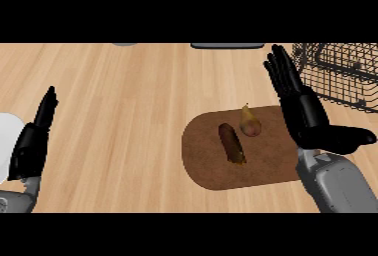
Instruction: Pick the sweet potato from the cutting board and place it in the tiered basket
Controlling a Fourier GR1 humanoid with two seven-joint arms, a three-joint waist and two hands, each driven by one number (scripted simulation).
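I see the sweet potato (232, 143) lying flat on the brown cutting board (214, 170), right of centre in the frame. Its long axis runs almost top to bottom, tilted so the lower end sits slightly further right. A small yellowish pear-shaped thing (250, 125) lies just beside its upper end, narrow tip pointing up the frame. My right hand (310, 115) stands over the board's right edge with fingers straight and close together, holding nothing. My left hand (33, 140) rests at the left edge, fingers straight, also holding nothing. The wire tiered basket (336, 75) is in the upper right corner. Everything sits on a light wooden counter (125, 100).
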